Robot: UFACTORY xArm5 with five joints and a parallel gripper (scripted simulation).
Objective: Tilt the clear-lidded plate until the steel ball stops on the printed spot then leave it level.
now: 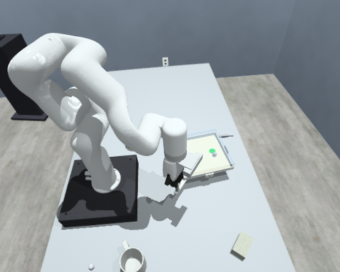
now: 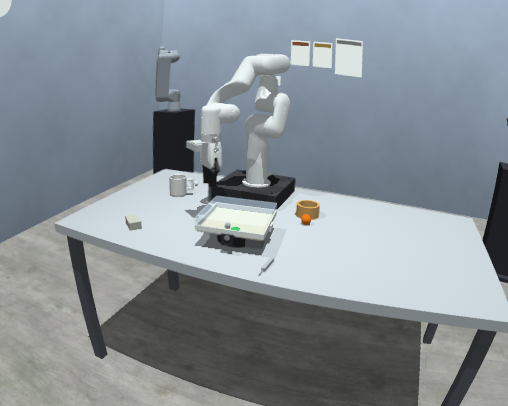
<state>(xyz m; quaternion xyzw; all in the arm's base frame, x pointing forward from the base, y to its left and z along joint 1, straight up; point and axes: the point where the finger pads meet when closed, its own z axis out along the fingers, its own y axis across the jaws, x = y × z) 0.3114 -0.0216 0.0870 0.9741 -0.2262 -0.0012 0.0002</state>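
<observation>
The clear-lidded plate (image 1: 208, 154) has a cream floor and rests on a dark pivot (image 2: 231, 240) at mid table. The steel ball (image 1: 214, 154) lies at the edge of the green printed spot (image 1: 211, 151), touching it on one side; both also show in the exterior view, the ball (image 2: 227, 225) and the spot (image 2: 235, 229). My gripper (image 1: 174, 183) points down at the plate's corner nearest the arm base and is shut on a thin handle tab that sticks out from the plate. The plate looks slightly tilted.
A mug (image 1: 131, 259) and a small white ball (image 1: 91, 266) stand near the table end, with a pale sponge block (image 1: 241, 245). A pen (image 2: 265, 266) lies by the plate. An orange ring (image 2: 308, 207) and orange ball (image 2: 306, 219) sit beside the black arm base (image 1: 100, 191).
</observation>
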